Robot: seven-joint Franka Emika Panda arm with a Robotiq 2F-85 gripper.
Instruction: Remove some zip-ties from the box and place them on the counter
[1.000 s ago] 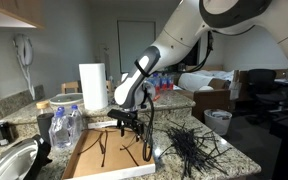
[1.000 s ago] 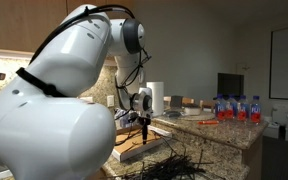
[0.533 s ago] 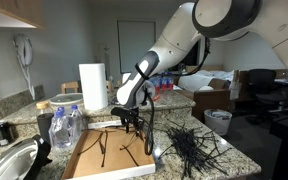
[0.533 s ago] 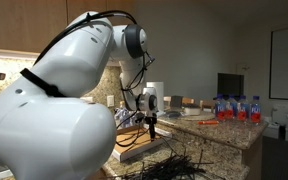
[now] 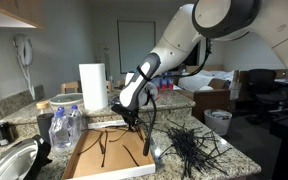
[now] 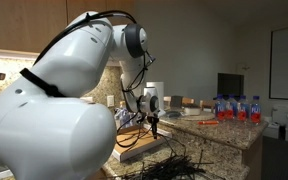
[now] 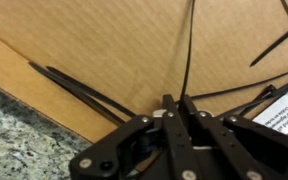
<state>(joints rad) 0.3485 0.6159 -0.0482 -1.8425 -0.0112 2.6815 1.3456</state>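
A shallow cardboard box (image 5: 84,160) lies on the granite counter (image 5: 224,160). Black zip-ties (image 5: 104,148) rest inside it. A pile of zip-ties (image 5: 189,148) is spread on the counter beside the box, and the same pile (image 6: 179,165) shows in both exterior views. My gripper (image 5: 134,122) points down into the box (image 6: 134,150). In the wrist view the gripper (image 7: 179,100) is shut on one zip-tie (image 7: 189,50) that runs straight out from between the fingers over the cardboard floor (image 7: 94,40). More zip-ties (image 7: 74,88) lie along the box's edge.
Water bottles (image 5: 66,125) and a paper towel roll (image 5: 93,88) stand beside the box. A metal object (image 5: 9,160) sits at the counter's end. More bottles (image 6: 234,107) stand on a far counter. Granite (image 7: 14,140) shows next to the box edge.
The jaws have gone from wide open to shut around a zip-tie in the box. The arm has shifted sideways.
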